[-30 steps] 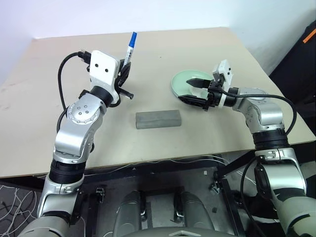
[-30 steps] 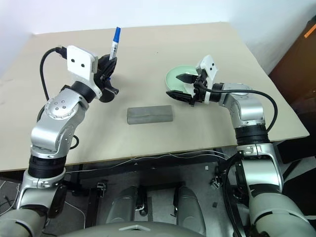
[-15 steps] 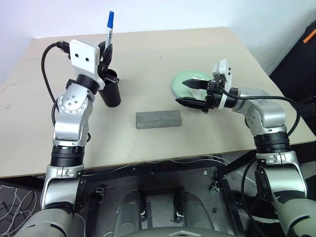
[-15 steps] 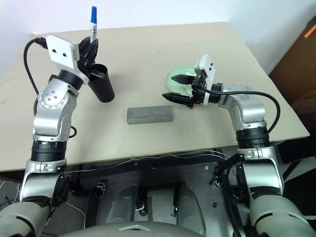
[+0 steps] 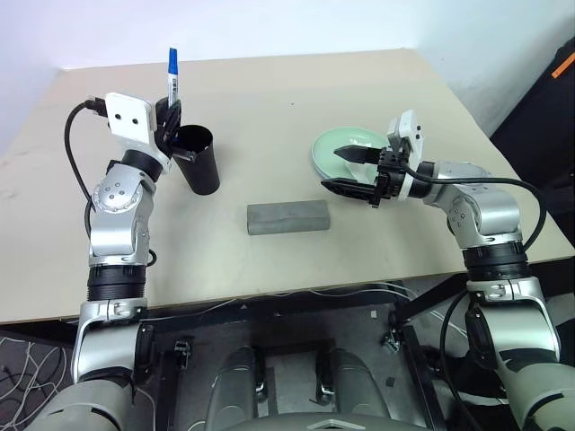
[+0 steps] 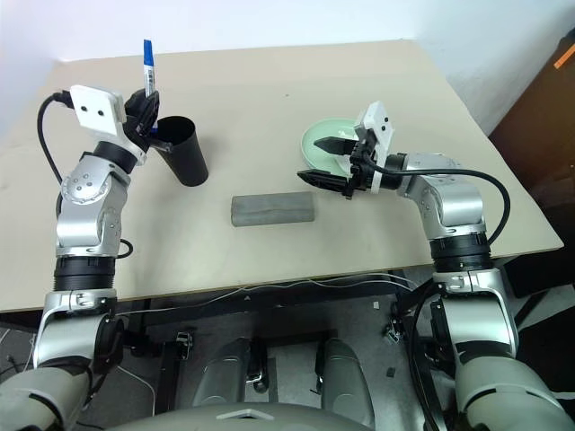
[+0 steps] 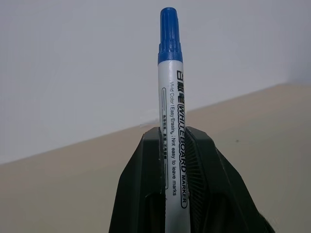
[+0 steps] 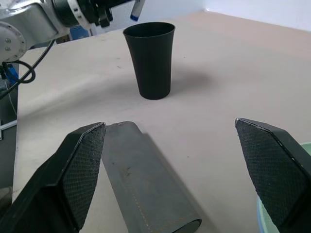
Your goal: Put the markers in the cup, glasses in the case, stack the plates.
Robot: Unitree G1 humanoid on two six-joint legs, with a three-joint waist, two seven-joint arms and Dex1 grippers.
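Left eye view: the left end effector (image 5: pixel 171 126) pinches the blue-capped marker (image 5: pixel 172 74) upright, cap on top, with the black cup (image 5: pixel 197 159) just beside it on its right, the rim near the fingers. The marker is not yet in the cup, so that step looks underway rather than done. The right end effector (image 5: pixel 352 171) hangs with its fingers spread wide and empty, over the near edge of the mint green plate (image 5: pixel 331 153). The grey case (image 5: pixel 288 216) lies shut on the surface (image 5: pixel 359 90), between the two end effectors and nearer the robot. Whether a second plate lies under the green one I cannot tell.

Against the picture a second ago, the left end effector has carried the marker to its left, uncovering the cup; the right has barely shifted.
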